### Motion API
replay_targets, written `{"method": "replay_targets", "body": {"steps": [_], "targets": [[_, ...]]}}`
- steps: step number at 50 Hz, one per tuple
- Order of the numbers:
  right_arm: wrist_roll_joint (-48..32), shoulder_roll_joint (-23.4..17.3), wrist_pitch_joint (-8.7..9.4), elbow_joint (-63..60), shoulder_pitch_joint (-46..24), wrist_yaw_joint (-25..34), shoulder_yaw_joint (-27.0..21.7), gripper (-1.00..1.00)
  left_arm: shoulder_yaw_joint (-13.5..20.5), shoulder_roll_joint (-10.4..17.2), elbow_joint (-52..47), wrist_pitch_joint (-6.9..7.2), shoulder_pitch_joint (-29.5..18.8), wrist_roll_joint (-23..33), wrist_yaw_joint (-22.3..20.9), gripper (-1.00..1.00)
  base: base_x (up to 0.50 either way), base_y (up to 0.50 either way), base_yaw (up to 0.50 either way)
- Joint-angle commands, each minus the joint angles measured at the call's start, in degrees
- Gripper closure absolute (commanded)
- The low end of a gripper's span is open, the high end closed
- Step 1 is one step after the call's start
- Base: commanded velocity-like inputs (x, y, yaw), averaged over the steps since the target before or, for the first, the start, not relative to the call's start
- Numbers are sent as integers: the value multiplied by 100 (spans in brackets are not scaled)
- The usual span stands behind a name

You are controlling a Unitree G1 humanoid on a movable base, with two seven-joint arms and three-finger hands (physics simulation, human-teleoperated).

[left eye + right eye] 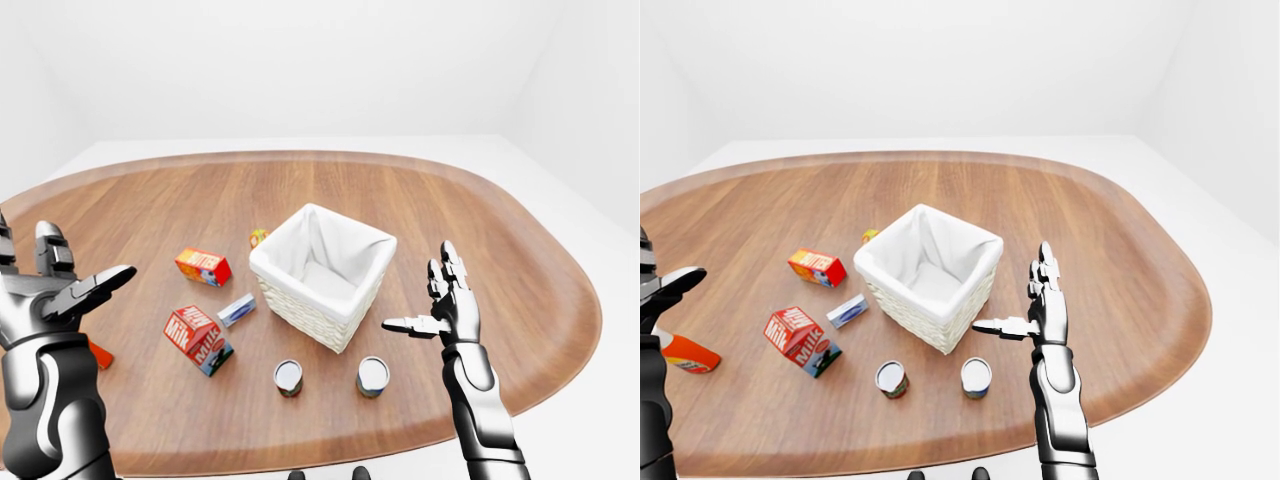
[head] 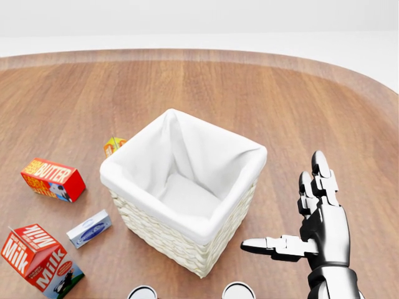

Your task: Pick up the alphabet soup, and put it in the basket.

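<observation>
Two small cans stand on the wooden table below the basket in the left-eye view: one with a red and green label point(image 1: 288, 377) and one with a blue and yellow label point(image 1: 372, 376). Their print is too small to tell which is the alphabet soup. The white-lined wicker basket point(image 1: 300, 310) sits mid-table with nothing in it. My right hand point(image 1: 420, 290) hovers open to the right of the basket, above and right of the blue can, touching nothing. At the far left my left hand point(image 1: 85, 260) is raised and open. In the head view only the can tops point(image 2: 238, 290) show at the bottom edge.
Left of the basket lie a butter box point(image 1: 203, 266), a milk carton point(image 1: 200, 340), a small blue and white box point(image 1: 236, 309) and a small orange box point(image 1: 258, 237). A red bottle point(image 1: 685, 352) lies at the far left. The table's rounded edge point(image 1: 560, 370) curves past my right arm.
</observation>
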Motion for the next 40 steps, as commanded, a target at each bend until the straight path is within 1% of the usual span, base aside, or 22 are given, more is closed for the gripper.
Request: {"method": "replay_targets", "body": {"steps": [1,5,8,9,11,18,22,24,26,28,30,31,32,40], "targets": [[27,2,52,-49,3,-20,-4,-100,71,-11,-170,0,46,-35,68,-100,17,-2,0],[27,5,43,-32,-7,-12,8,-100,125,0,-259,0,62,-23,139,-100,17,-2,0],[37,1,23,20,-30,-10,-3,-100,220,63,-289,0,46,-91,171,-100,17,-2,0],[20,6,82,-76,2,-33,14,-100,251,90,-304,0,37,-119,188,-100,16,-2,0],[26,14,30,-47,2,-16,24,-100,302,160,-191,0,-14,-149,165,-100,14,0,0],[-29,18,96,-93,16,-76,36,-100,397,296,-8,0,-64,-252,159,-100,4,0,0],[-14,19,111,-43,-11,-96,18,-100,385,339,135,0,-91,-235,123,-100,0,0,0],[-27,18,203,-31,-34,-162,3,-100,412,360,127,0,-71,-263,138,-100,0,0,0],[-54,8,214,-17,-52,-195,3,-100,425,375,159,0,-71,-279,131,-100,0,0,0],[-91,13,279,-27,-58,-275,-5,-100,481,426,153,0,-63,-309,136,-100,0,0,0],[-80,-6,226,34,-86,-252,-17,-100,536,458,-51,0,-30,-354,204,-100,0,0,0],[-101,-7,289,42,-104,-299,-23,-100,570,480,-139,0,-27,-369,239,-100,0,0,0],[-59,-17,237,168,-148,-235,-25,-100,634,501,-244,0,-24,-444,295,-100,0,0,0],[-53,-21,231,180,-152,-234,-22,-100,648,494,-255,0,-31,-438,291,-100,0,0,0]]}}
